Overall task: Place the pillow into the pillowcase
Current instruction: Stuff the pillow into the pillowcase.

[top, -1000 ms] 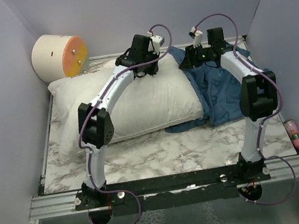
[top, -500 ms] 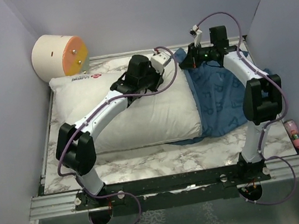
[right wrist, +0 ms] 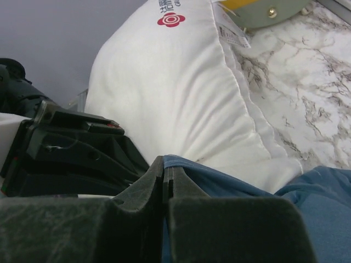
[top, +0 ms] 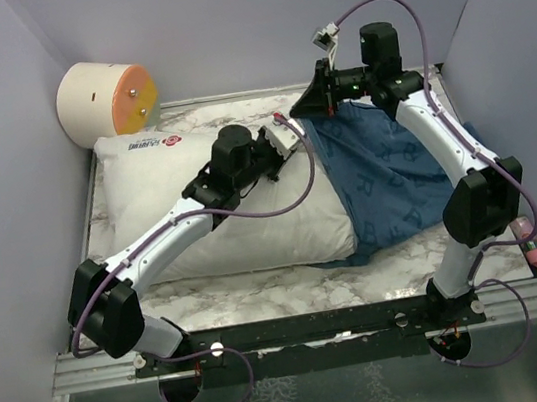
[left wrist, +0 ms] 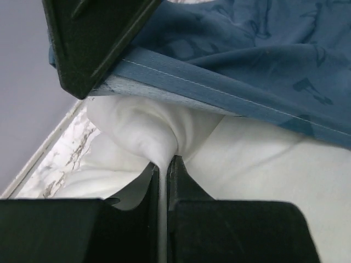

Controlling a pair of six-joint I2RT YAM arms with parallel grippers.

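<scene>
Your right gripper [right wrist: 164, 181] pinches the pillowcase [top: 395, 167] hem at upper centre, lifting its mouth open, while your left gripper [left wrist: 163, 170], clamped on a pillow [top: 238, 200] fold mid-frame, feeds it rightward inside.

Pillow [top: 250, 214]: white woven cloth, matt, soft, creased where pinched. Pillowcase [top: 385, 168]: blue printed cloth, matt, stitched hem, paler inner face. Table [top: 291, 284]: marble-patterned surface, smooth, slight sheen. Right gripper [right wrist: 164, 175] pads: dark, foam-like, finely grained. Left gripper [left wrist: 163, 170] fingers: black plastic, smooth, matt.
</scene>
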